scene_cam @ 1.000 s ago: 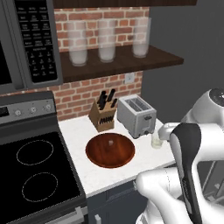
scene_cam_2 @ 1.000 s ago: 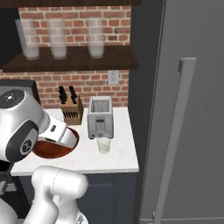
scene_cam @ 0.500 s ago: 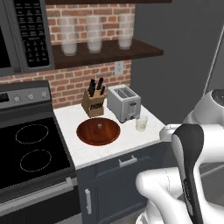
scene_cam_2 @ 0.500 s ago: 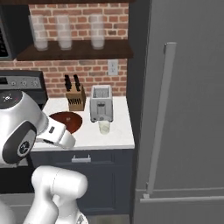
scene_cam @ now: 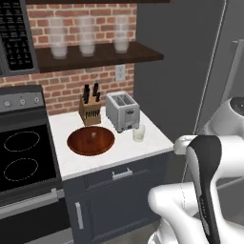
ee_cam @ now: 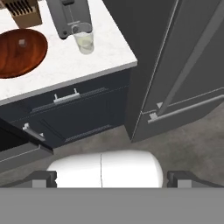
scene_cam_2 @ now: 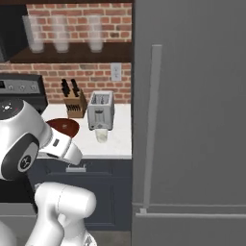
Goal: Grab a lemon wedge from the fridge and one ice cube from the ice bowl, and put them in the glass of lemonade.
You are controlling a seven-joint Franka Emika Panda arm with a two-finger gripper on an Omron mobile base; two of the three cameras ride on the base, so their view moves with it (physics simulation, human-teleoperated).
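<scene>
Hand view: fingers [ee_cam: 41, 178] spread wide and empty above the floor, before the closed fridge [ee_cam: 183, 65]. On the counter [ee_cam: 65, 65], the glass [ee_cam: 84, 40] stands just beside the toaster [ee_cam: 68, 15], near the bowl [ee_cam: 19, 52].

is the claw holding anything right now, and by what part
Nothing is held: the claw hangs open above the floor, fingertips wide apart with nothing between.

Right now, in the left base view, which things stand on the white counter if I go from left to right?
Round reddish-brown wooden ice bowl → wooden knife block with dark handles → silver two-slot toaster → small clear glass of lemonade. Further right stands the tall dark grey fridge.
</scene>
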